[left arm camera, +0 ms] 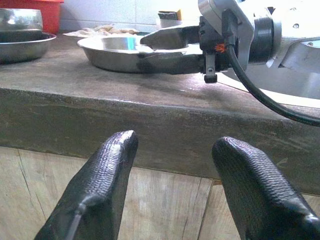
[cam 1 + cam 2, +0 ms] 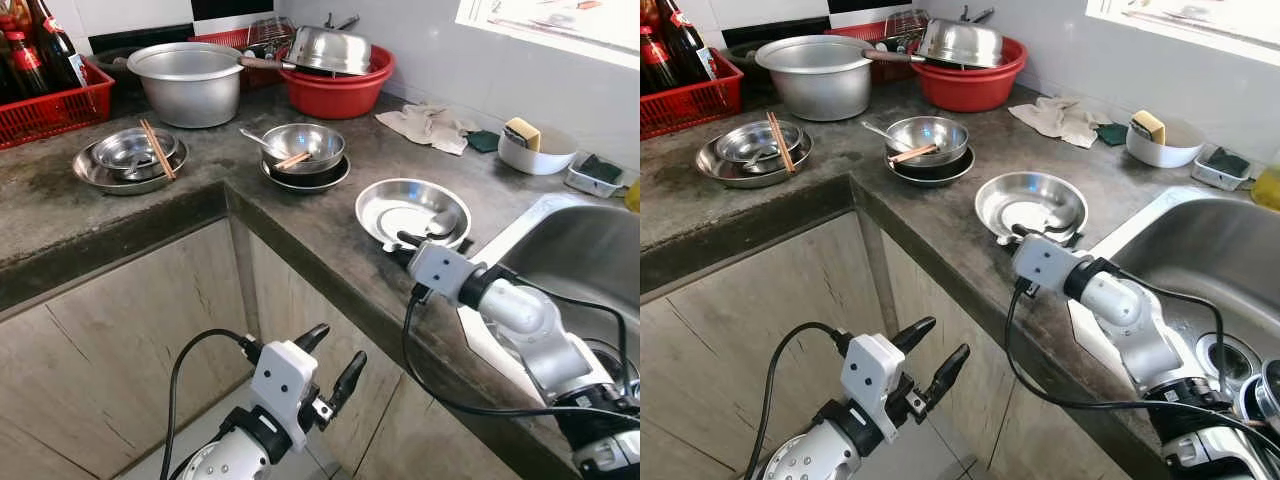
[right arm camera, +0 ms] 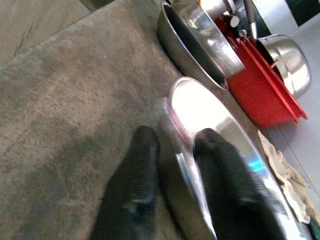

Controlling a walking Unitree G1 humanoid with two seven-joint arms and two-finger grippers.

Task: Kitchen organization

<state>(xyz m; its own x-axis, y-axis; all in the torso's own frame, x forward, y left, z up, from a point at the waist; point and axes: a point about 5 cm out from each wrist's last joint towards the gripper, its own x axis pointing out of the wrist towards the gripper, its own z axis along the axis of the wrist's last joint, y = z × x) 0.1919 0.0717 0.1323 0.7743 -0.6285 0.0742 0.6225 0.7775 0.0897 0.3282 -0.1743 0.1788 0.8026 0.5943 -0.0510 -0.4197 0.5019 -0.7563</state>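
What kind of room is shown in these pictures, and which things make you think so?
Most likely a home kitchen: a grey concrete counter carries round steel dishes, a large aluminium pot and a red plastic basin, with a steel sink beside it. The right hand is open around one dish's rim.

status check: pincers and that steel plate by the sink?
Right pincer open around steel plate rim, plate on counter. Left pincer open, low by cabinet. Nothing blocking.

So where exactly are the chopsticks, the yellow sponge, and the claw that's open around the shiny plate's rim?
chopsticks [image 2: 157,148]: left eye view, middle of the pair.
yellow sponge [image 2: 522,132]: left eye view, its top face, in the white bowl.
right claw [image 3: 172,165]: right wrist view, between the fingers, which straddle the steel plate's rim.
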